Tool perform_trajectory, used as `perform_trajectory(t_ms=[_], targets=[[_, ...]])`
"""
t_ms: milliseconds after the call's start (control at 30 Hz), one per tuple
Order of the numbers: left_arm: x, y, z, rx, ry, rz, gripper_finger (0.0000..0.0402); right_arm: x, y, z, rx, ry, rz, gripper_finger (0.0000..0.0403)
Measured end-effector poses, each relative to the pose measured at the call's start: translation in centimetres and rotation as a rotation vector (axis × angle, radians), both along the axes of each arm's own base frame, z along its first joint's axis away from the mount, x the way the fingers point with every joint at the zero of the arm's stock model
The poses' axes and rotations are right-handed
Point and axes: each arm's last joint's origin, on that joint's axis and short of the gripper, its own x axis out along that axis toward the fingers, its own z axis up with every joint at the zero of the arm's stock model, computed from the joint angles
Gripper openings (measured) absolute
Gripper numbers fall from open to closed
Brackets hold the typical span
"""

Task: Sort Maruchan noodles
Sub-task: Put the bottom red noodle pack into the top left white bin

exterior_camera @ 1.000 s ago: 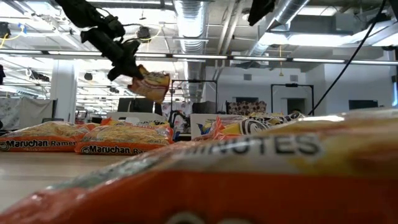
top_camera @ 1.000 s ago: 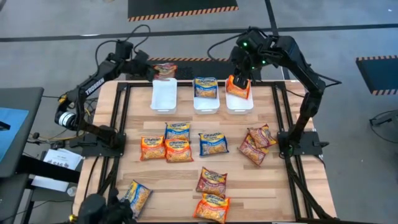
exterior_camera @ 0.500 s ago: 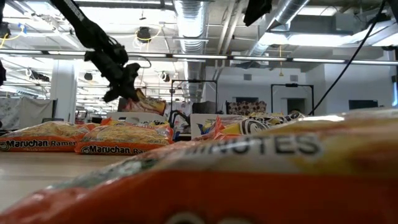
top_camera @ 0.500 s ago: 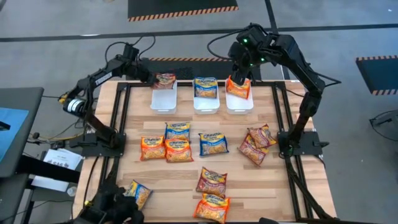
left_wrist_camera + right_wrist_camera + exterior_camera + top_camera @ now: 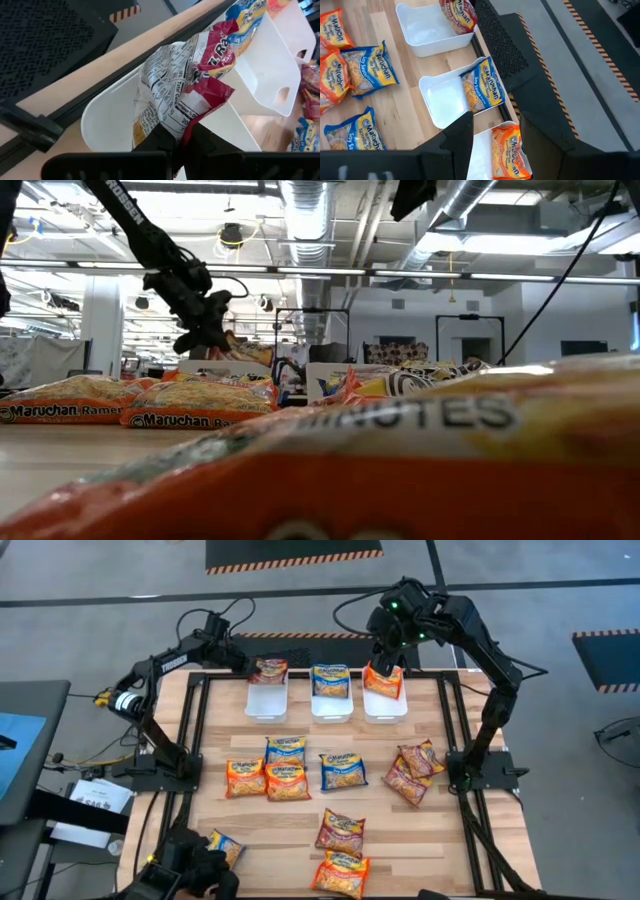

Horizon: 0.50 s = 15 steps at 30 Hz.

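My left gripper [image 5: 250,664] is shut on a dark red Maruchan noodles packet [image 5: 268,670], held over the far end of the left white bin [image 5: 264,700]. The middle bin [image 5: 331,705] holds a blue packet [image 5: 331,680] and the right bin [image 5: 384,706] an orange packet [image 5: 382,682], each leaning on its bin's far wall. My right gripper [image 5: 386,658] hangs open above the right bin, touching nothing. Several red, blue and orange packets [image 5: 343,770] lie flat on the wooden table. My left gripper pinches the red packet's crimped end [image 5: 189,124] between its two fingers [image 5: 161,139]. The fingers come from the table's left, slanting down. The packet [image 5: 190,75] sticks out beyond the fingertips, crumpled and tilted, over the bin [image 5: 100,120]. Whether it touches the bin I cannot tell.
The three bins stand in a row along the table's far edge. Loose packets fill the middle and near part of the table, among them two red ones [image 5: 412,772] at the right. A black frame [image 5: 200,730] borders the tabletop. A dark device [image 5: 185,870] sits at the near left corner.
My left gripper has gone down with the red packet, bringing it from above the left bin's far rim down to the bin. It has stayed shut. My right gripper has kept its place above the right bin.
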Motion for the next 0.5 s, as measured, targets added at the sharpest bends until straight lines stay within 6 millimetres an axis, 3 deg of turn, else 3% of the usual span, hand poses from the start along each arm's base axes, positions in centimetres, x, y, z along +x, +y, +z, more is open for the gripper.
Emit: perform_trajectory(t_ms=[133, 500], targets=[[0.12, -0.02, 0.01, 0.003, 0.001, -0.001, 0.0024, -0.04, -0.06, 0.00, 0.000, 0.000, -0.003, 0.0185], [0.14, 0.05, 0.06, -0.028, -0.016, 0.038, 0.0138, -0.05, -0.09, 0.00, 0.001, -0.001, -0.005, 0.0185]])
